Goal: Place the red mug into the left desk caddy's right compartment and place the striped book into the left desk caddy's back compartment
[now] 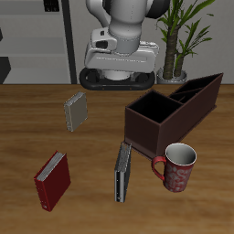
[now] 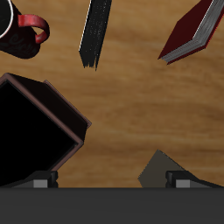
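The red mug [image 1: 180, 167] stands upright near the table's front edge, just in front of the desk caddy [image 1: 174, 110], a long dark maroon box. The caddy's large square left compartment [image 1: 149, 119] is empty. The striped book [image 1: 122, 172] stands on its edge beside the mug. My gripper [image 1: 123, 62] hangs high over the table's back, open and empty, far from all of them. The wrist view shows the mug [image 2: 17, 31], the striped book [image 2: 94, 33], a corner of the caddy [image 2: 35, 131] and my gripper [image 2: 109, 181] with its fingers wide apart.
A dark red book [image 1: 52, 179] lies near the front edge and also shows in the wrist view [image 2: 194, 31]. A smaller plain grey book [image 1: 76, 111] lies farther back, below my gripper [image 2: 171, 171]. A potted plant [image 1: 183, 37] stands behind the caddy.
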{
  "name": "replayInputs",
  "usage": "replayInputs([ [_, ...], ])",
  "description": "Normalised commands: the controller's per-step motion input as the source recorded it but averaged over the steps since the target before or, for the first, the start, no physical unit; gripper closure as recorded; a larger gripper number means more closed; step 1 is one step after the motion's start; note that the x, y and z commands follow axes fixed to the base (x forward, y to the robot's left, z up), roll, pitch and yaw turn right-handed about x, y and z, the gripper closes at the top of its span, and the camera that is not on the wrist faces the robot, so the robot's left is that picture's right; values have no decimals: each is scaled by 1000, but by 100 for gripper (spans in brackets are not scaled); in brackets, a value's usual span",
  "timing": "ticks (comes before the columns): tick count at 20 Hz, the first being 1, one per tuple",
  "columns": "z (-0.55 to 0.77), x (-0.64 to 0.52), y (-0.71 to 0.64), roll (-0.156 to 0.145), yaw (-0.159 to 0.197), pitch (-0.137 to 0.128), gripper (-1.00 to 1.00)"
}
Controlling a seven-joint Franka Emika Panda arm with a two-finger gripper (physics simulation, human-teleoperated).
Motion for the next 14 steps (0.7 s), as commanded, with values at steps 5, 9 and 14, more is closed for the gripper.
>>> replayInputs([
  [5,89,201,360,43,-4,-19,-100],
  [9,98,386,494,41,39,-52,-100],
  [14,-8,293,408,39,51,-64,-100],
])
